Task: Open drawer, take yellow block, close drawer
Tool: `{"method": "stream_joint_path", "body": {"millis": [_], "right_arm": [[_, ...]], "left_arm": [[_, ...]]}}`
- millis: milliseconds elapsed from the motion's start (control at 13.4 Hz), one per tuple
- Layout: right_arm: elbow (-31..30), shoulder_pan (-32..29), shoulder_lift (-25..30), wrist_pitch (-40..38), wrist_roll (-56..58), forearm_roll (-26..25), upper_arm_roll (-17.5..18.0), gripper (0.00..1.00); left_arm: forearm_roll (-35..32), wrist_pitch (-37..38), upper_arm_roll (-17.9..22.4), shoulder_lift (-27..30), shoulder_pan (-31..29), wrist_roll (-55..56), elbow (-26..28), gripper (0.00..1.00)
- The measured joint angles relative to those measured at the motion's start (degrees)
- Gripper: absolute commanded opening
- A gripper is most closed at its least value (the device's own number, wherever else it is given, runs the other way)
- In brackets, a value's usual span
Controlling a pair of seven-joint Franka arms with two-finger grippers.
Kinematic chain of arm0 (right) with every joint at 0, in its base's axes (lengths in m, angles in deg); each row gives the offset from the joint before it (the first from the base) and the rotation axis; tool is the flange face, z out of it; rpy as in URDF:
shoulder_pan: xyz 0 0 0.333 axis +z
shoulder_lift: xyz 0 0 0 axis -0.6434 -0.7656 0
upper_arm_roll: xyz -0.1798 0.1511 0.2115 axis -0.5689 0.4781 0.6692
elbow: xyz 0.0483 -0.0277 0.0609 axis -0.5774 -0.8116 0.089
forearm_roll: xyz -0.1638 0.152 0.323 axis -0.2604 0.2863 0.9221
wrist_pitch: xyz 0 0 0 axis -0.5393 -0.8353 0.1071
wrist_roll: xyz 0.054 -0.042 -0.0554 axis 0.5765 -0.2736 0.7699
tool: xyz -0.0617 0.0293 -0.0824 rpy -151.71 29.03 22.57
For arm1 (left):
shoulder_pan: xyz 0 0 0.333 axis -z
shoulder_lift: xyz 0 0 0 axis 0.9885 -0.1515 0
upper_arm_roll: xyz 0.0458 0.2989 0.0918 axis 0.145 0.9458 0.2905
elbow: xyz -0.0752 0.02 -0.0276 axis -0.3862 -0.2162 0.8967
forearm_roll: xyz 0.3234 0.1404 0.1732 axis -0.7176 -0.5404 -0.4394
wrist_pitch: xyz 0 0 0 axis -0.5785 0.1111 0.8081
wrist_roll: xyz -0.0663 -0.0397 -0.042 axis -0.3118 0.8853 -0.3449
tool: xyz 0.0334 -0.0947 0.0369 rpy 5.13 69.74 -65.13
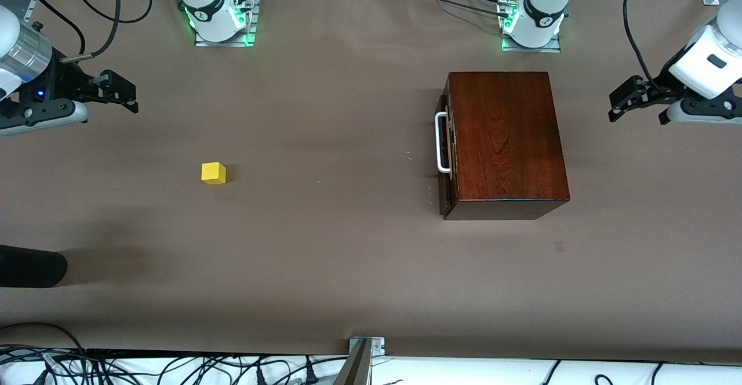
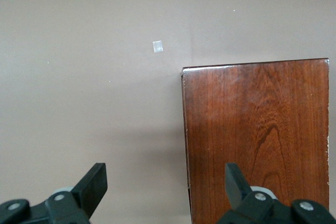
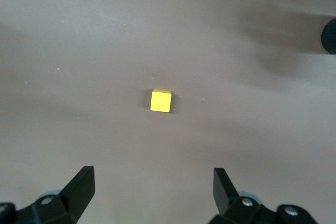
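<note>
The mahogany wooden box stands toward the left arm's end of the table. Its drawer is pushed in, and the white loop handle faces the right arm's end. The box top also shows in the left wrist view. The yellow block lies on the bare table toward the right arm's end and also shows in the right wrist view. My right gripper is open and empty, raised over its end of the table. My left gripper is open and empty, raised beside the box.
A black rounded object lies at the right arm's end of the table, nearer to the front camera than the block, and also shows in the right wrist view. A small tape patch lies on the table nearer to the camera than the box. A metal bracket sits at the table's front edge.
</note>
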Motion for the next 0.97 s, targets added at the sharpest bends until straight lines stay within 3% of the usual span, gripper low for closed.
{"method": "stream_joint_path", "body": {"millis": [967], "right_arm": [[0.37, 0.03, 0.00, -0.15, 0.00, 0.00, 0.15, 1.00]], "left_arm": [[0.03, 0.56, 0.40, -2.00, -0.08, 0.51, -1.17, 1.00]]}}
